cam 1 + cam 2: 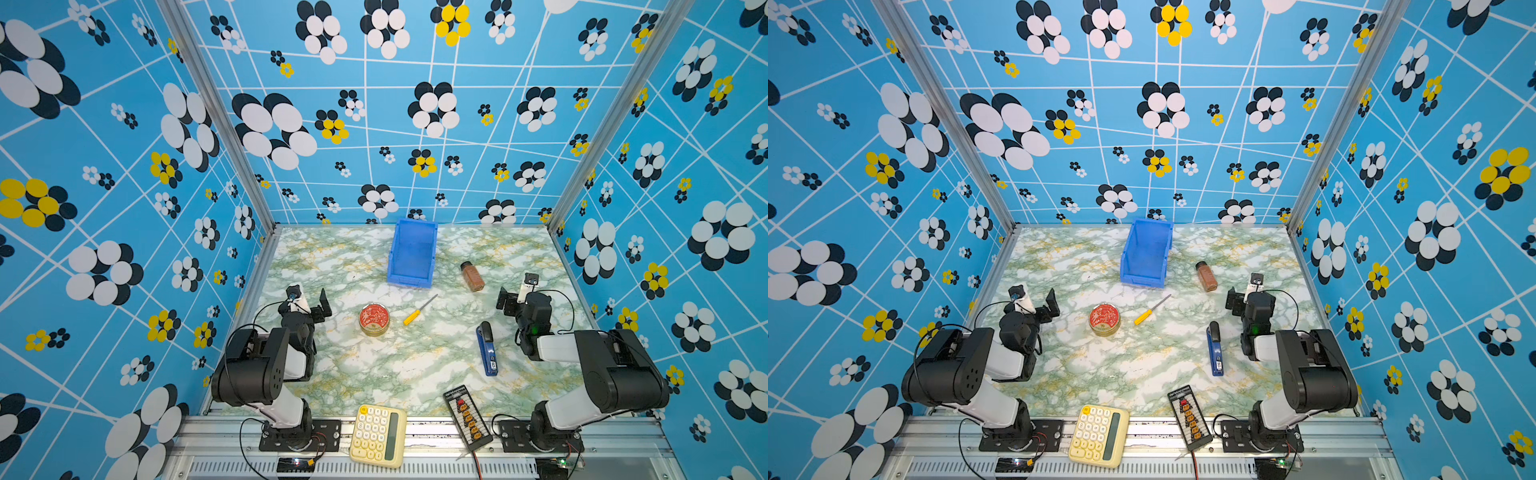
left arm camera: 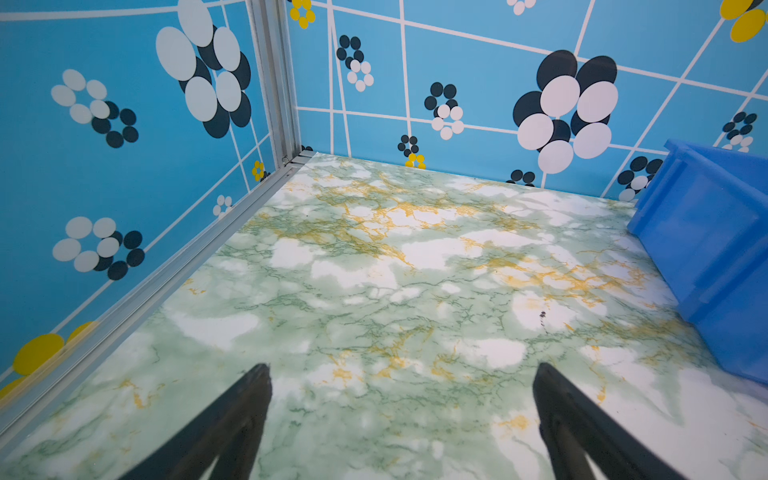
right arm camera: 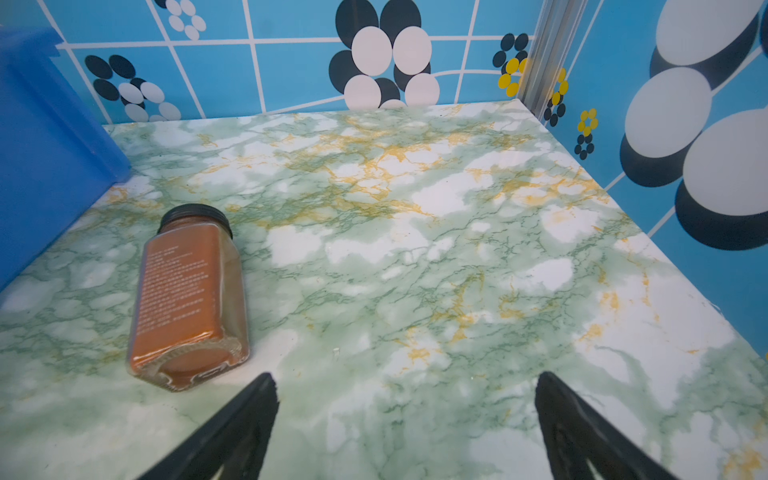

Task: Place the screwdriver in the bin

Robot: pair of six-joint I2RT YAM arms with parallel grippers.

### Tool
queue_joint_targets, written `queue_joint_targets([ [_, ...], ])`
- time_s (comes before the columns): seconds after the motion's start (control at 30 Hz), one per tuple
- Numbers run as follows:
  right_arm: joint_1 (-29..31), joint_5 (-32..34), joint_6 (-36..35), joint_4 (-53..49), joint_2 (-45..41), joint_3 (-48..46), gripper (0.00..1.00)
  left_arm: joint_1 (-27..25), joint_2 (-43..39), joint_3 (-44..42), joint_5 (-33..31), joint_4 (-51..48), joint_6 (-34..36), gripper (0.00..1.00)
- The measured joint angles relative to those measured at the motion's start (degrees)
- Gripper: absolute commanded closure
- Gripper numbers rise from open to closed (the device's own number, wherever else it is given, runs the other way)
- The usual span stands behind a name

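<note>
While both arms sit folded at the near corners, the screwdriver [image 1: 419,311] lies flat on the marbled table [image 1: 374,374] about mid-scene. Its yellow handle points near-left, and the thin shaft, hard to pick out against the veining, angles far-right toward the bin [image 1: 409,281]. It is apart from the bin's lowered front lip and just right of the red tin [image 1: 374,319], not touching it.

The left gripper [image 2: 401,370] is spread wide over bare table with nothing between its fingers. Only the finger ends show in its wrist view, where the bin [image 2: 715,249] is cut off at the edge. The right gripper [image 3: 405,378] is likewise spread and empty. Its wrist view shows a spice jar [image 3: 187,299] lying on its side, label print too small to read, and only a slice of the bin [image 3: 50,158].

Right of centre lies a blue stapler [image 1: 487,349]. A yellow calculator [image 1: 377,434] and a black connector board [image 1: 467,417] overhang the near table edge.
</note>
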Motion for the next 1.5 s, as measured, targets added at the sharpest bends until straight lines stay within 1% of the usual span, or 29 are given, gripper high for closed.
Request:
queue_joint_targets([
  [0.53,0.0,0.0,0.0,0.0,0.0,0.0,0.01,0.0,0.0,-0.2,0.0,-0.1,0.0,0.01],
  [0.7,0.0,0.0,0.0,0.0,0.0,0.0,0.03,0.0,-0.3,1.8,3.5,-4.5,1.1,0.01],
  [0.77,0.0,0.4,-0.1,-1.2,-0.5,0.3,0.04,0.0,-0.4,2.0,4.0,-4.9,1.3,0.01],
  [0.83,0.0,1.7,0.1,-5.3,-2.7,1.5,0.06,0.0,-1.1,2.0,4.0,-6.1,1.3,0.01],
  [0.87,0.0,2.4,0.2,-7.8,-4.1,2.5,0.05,0.0,-1.9,2.0,4.2,-7.3,1.4,0.01],
  [0.97,0.8,5.7,1.4,-19.3,-9.5,8.6,0.04,0.0,-7.9,4.0,4.9,-16.7,1.6,0.01],
  [1.03,1.9,7.6,3.8,-29.1,-12.7,15.0,0.03,0.0,-13.7,8.7,6.0,-27.8,2.0,0.01],
  [1.1,3.5,8.5,6.5,-37.6,-14.9,20.8,0.02,0.0,-17.7,14.0,7.9,-36.3,2.8,0.01],
  [1.17,6.6,8.8,9.7,-45.9,-16.7,26.1,0.02,0.0,-21.4,18.0,10.0,-43.6,4.2,0.01],
  [1.27,13.6,8.4,15.1,-58.4,-18.0,33.5,0.03,0.0,-26.8,22.1,13.0,-56.2,6.6,0.01],
  [1.33,19.3,8.0,18.7,-65.5,-17.6,37.5,0.06,-0.2,-29.5,24.8,14.4,-65.2,8.1,0.01],
  [1.47,29.6,7.1,24.7,-73.3,-13.7,41.6,0.1,-1.0,-31.5,31.5,17.0,-81.2,10.4,0.01],
  [1.5,31.7,6.9,26.0,-74.3,-11.9,42.1,0.14,-1.4,-31.6,33.1,17.4,-84.5,10.8,0.01],
])
